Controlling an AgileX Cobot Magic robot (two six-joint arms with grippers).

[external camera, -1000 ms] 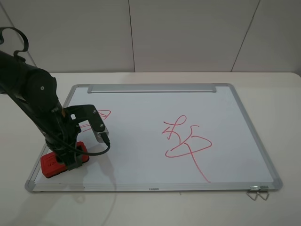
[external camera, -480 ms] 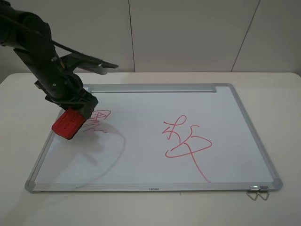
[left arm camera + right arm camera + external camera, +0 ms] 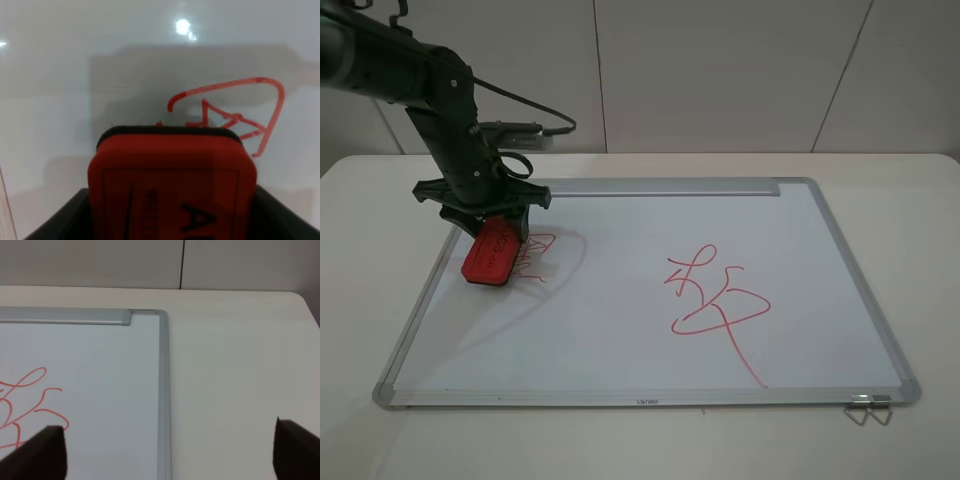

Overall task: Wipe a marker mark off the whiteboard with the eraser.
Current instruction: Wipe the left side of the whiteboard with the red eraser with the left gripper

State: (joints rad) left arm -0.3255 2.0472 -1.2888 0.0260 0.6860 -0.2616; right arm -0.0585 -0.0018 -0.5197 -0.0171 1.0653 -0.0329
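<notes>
The left gripper [image 3: 492, 224] clamps the eraser [image 3: 488, 255], tilted over the marker mark [image 3: 536, 257] on the whiteboard [image 3: 620, 330], possibly touching it. The right gripper [image 3: 170, 452] hangs spread wide.

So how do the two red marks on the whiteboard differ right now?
The marker mark is small and compact; the larger scribble is looping with a long diagonal tail. The marker mark sits near the whiteboard's left edge, partly hidden by the eraser; the larger scribble lies right of centre, fully exposed. Both are red.
</notes>
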